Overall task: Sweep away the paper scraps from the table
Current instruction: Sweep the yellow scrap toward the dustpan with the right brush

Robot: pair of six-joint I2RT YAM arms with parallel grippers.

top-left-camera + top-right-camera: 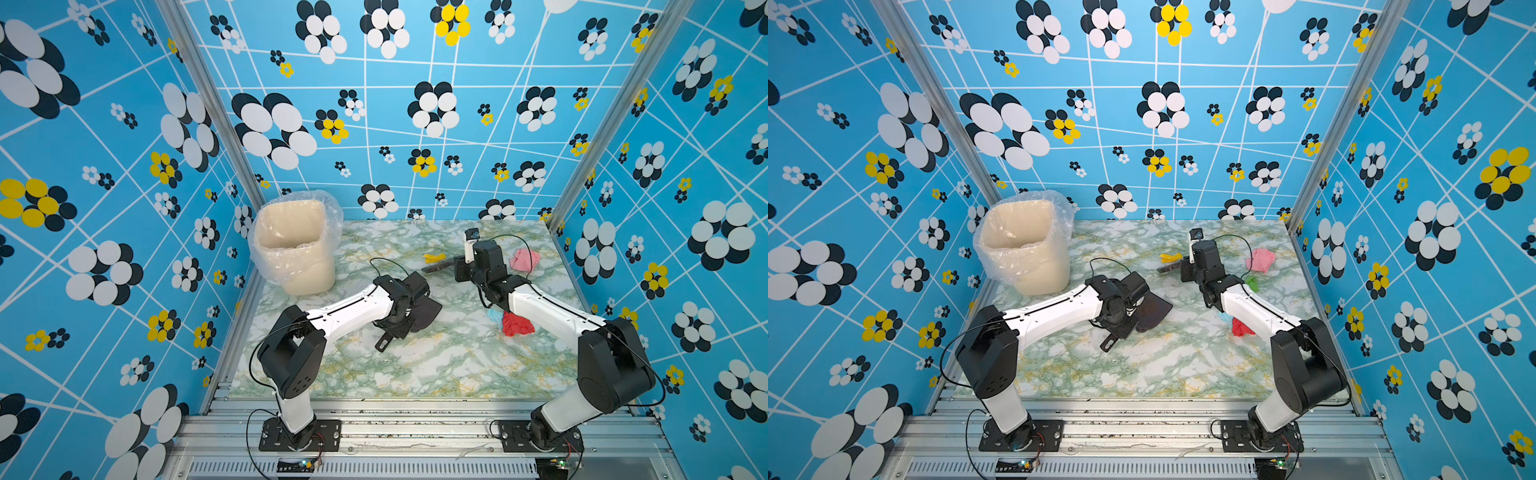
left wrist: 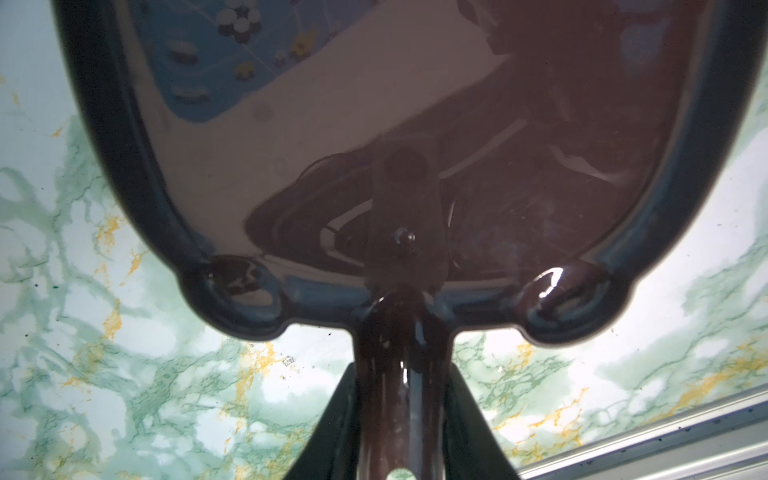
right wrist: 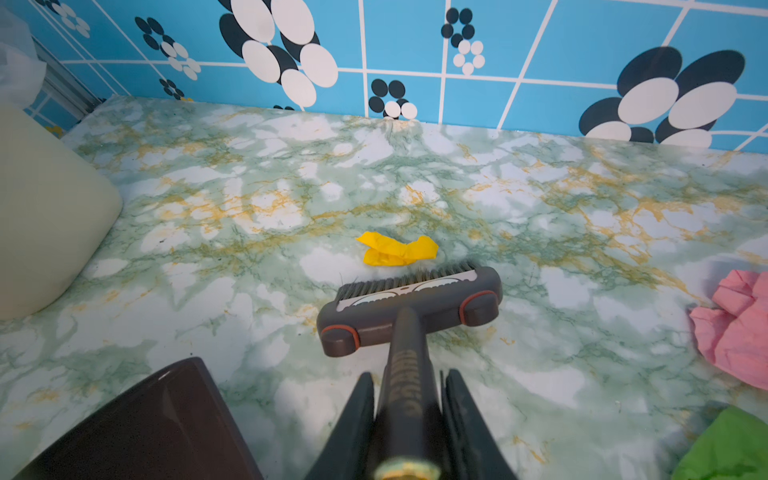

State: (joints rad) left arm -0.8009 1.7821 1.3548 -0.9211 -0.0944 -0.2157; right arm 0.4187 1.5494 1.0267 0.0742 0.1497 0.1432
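Note:
On the marble-pattern table (image 1: 415,365), my right gripper (image 3: 409,376) is shut on the handle of a grey brush (image 3: 411,307). Its bristles rest just short of a yellow paper scrap (image 3: 397,249) (image 1: 434,257). My left gripper (image 2: 402,374) is shut on the handle of a dark brown dustpan (image 2: 395,124) (image 1: 428,313), which sits left of the brush. A pink scrap (image 1: 524,259), a red scrap (image 1: 517,324) and a light blue scrap (image 1: 494,315) lie beside the right arm. A green scrap (image 1: 1252,282) shows behind that arm.
A cream bin (image 1: 295,245) with a clear liner stands in the back left corner. Blue flowered walls close in three sides. An aluminium frame (image 1: 415,415) runs along the front edge, where both arm bases are bolted.

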